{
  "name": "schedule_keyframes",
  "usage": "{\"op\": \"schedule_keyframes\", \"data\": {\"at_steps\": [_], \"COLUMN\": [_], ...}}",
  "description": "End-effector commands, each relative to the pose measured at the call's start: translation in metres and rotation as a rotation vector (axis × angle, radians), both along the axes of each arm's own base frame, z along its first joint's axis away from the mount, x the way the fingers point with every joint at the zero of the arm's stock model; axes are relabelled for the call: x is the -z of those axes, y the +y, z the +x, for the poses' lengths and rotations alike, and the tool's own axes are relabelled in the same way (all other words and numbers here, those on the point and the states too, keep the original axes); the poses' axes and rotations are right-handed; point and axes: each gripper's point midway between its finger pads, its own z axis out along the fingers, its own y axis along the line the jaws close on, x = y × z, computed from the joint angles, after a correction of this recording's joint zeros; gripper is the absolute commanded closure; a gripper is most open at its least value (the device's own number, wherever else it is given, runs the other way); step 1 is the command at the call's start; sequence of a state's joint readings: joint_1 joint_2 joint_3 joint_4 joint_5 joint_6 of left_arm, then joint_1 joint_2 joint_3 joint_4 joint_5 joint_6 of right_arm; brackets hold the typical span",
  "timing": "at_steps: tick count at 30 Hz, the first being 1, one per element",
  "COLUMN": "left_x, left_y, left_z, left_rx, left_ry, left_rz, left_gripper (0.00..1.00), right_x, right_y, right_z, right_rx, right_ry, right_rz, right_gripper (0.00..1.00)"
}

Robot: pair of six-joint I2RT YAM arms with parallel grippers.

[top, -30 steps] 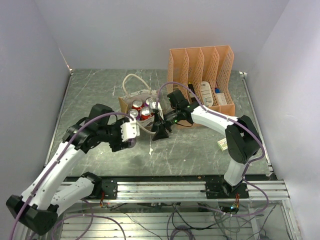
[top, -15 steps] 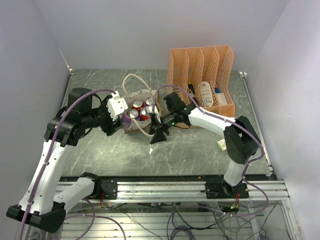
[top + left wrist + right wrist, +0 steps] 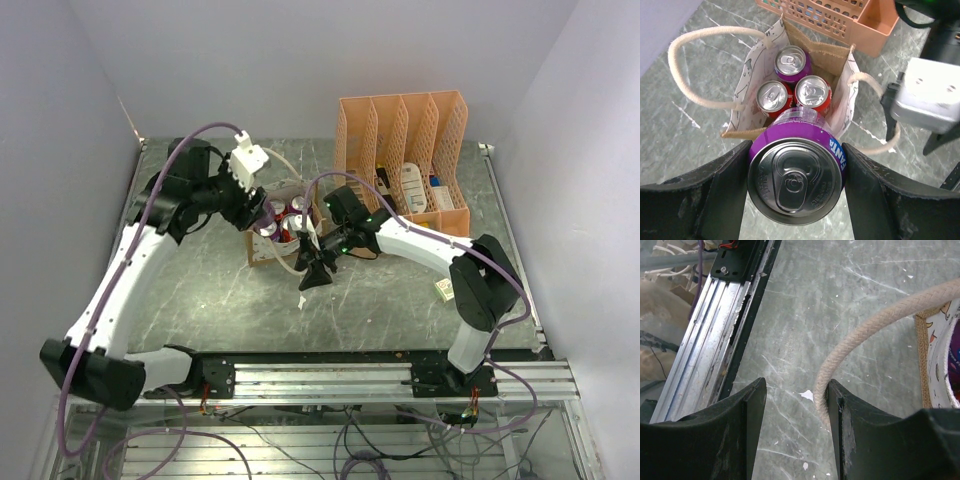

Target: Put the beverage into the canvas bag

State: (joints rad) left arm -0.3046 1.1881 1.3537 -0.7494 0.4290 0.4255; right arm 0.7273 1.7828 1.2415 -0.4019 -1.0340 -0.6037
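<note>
The canvas bag (image 3: 257, 251) stands open at mid table, with four cans upright inside: two purple (image 3: 791, 62) and two red (image 3: 771, 95). My left gripper (image 3: 262, 216) is shut on a purple Fanta can (image 3: 796, 175) and holds it tilted above the bag's left edge. My right gripper (image 3: 312, 275) is open just right of the bag, low over the table. The bag's cream handle (image 3: 865, 330) runs between its jaws and lies against the right finger (image 3: 840, 415).
An orange file organizer (image 3: 405, 150) with small items stands behind the right arm and shows in the left wrist view (image 3: 840, 20). A small box (image 3: 444, 289) lies at the right. A white scrap (image 3: 807, 395) lies on the table. The aluminium rail (image 3: 715, 335) runs along the near edge.
My left arm has swung up and back from the front left, carrying the purple can to above the bag. The right gripper has shifted slightly left, still at the handle.
</note>
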Motion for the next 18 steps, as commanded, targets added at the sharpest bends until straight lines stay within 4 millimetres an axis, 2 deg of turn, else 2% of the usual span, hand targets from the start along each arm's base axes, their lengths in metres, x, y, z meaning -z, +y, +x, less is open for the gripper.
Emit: {"op": "schedule_keyframes", "data": {"at_steps": [1,8,18], "left_x": [-0.041,-0.02,0.007], "left_y": [-0.019,-0.029,-0.036], "left_z": [0.038,0.071,0.097], "left_rx": [0.003,-0.003,-0.011], "left_ry": [-0.121,-0.098,-0.076], "left_rz": [-0.096,-0.073,-0.023], "left_gripper": [0.93,0.93,0.93], "right_x": [-0.009,-0.011,-0.005], "right_y": [-0.003,-0.003,-0.002], "right_z": [-0.009,-0.009,-0.01], "right_rx": [-0.015,-0.013,-0.02], "right_ry": [-0.014,-0.018,0.0], "right_rz": [0.009,0.011,0.003], "right_gripper": [0.48,0.48,0.48]}}
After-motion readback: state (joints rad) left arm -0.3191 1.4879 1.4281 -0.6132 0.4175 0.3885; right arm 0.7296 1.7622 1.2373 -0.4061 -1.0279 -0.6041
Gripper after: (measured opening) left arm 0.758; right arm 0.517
